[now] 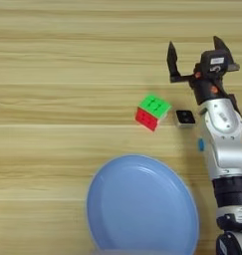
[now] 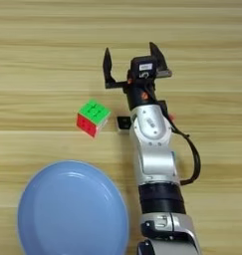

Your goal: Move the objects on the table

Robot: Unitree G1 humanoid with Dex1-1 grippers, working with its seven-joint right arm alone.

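On the table (image 1: 53,74), the blue plate (image 1: 142,206) lies nearest the robot, and the puzzle cube (image 1: 153,112) (green face up, red side showing) sits just beyond the plate's far rim. Right of the cube, close by, lies the small black tile (image 1: 185,117), partly covered by the silver forearm (image 2: 151,144). Farther right and beyond the cube, the gripper (image 2: 132,62) has its two black fingers spread wide, holding nothing.

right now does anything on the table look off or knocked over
Nothing looks spilled or damaged. The puzzle cube sits turned at an angle to the table's grain, the black tile lies flat beside it, and the blue plate is upright. The right gripper is open and holds nothing.
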